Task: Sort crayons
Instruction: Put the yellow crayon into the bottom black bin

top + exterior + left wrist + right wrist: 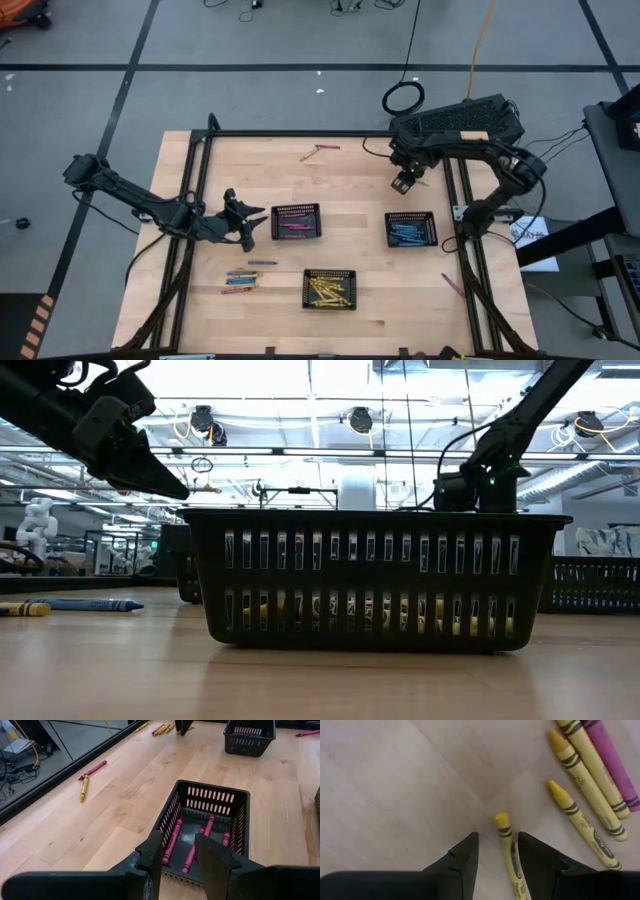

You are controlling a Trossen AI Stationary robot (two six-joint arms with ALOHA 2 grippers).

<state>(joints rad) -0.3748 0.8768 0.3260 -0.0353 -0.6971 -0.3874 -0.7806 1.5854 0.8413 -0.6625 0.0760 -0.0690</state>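
Right claw (496, 860) sits narrow, straddling a thin yellow wax crayon (509, 851); light, slick, snappable, so I'd pinch mid-barrel.

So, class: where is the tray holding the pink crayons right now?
In the high view, the tray of pink crayons sits near the table's middle, just right of the left gripper, with the blue-crayon tray farther right.
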